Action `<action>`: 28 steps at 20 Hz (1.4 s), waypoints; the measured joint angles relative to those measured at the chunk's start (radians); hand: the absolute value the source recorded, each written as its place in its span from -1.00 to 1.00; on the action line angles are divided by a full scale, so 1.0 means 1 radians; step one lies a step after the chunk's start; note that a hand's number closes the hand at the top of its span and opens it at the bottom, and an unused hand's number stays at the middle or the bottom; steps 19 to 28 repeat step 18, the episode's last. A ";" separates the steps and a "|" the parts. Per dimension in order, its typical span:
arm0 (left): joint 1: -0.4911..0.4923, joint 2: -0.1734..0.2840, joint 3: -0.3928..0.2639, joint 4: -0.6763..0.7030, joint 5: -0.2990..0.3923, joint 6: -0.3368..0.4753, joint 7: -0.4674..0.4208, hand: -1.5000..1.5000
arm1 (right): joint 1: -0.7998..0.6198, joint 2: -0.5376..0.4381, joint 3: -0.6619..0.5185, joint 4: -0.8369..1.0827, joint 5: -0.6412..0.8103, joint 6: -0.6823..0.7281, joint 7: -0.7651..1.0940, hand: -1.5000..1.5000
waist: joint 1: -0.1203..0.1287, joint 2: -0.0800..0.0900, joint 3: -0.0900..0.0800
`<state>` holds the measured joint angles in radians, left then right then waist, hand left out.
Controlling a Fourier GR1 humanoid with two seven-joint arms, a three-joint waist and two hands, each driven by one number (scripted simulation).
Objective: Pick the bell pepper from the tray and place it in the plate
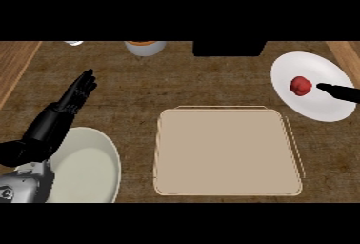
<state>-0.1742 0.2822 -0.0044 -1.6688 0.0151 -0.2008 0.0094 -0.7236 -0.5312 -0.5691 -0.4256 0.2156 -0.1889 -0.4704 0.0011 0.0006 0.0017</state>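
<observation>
Bell pepper (pixel 301 86): red, darker at edges. Plate (pixel 309 107) under it: plain white, no pattern. My left hand (pixel 76 97): black, w/ grey forearm. My right hand (pixel 339 91): black, only a bit showing. Tray (pixel 226 186): pale tan, lighter rim line. 2nd plate (pixel 88 167) by my left arm: off-white, greenish tint. Counter (pixel 134 86): brown, mottled weave look; lighter wood strips at sides. Far edge: black box (pixel 229 47); grey cup (pixel 145 47), orange-brown inside.

brown mottled counter top (pixel 211 81); lighter wood strips along left (pixel 15 62) and right edges.
</observation>
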 measured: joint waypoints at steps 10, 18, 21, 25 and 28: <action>0.004 -0.027 0.004 0.016 -0.033 0.001 -0.011 0.00 | 0.234 -0.090 -0.047 -0.175 -0.160 0.284 -0.030 -1.00 | -0.010 -0.003 -0.002; 0.003 -0.039 0.025 0.032 -0.047 -0.023 -0.029 0.00 | 0.376 -0.137 -0.043 -0.298 -0.235 0.390 -0.012 -1.00 | -0.005 -0.002 -0.002; 0.003 -0.039 0.025 0.032 -0.047 -0.023 -0.029 0.00 | 0.376 -0.137 -0.043 -0.298 -0.235 0.390 -0.012 -1.00 | -0.005 -0.002 -0.002; 0.003 -0.039 0.025 0.032 -0.047 -0.023 -0.029 0.00 | 0.376 -0.137 -0.043 -0.298 -0.235 0.390 -0.012 -1.00 | -0.005 -0.002 -0.002; 0.003 -0.039 0.025 0.032 -0.047 -0.023 -0.029 0.00 | 0.376 -0.137 -0.043 -0.298 -0.235 0.390 -0.012 -1.00 | -0.005 -0.002 -0.002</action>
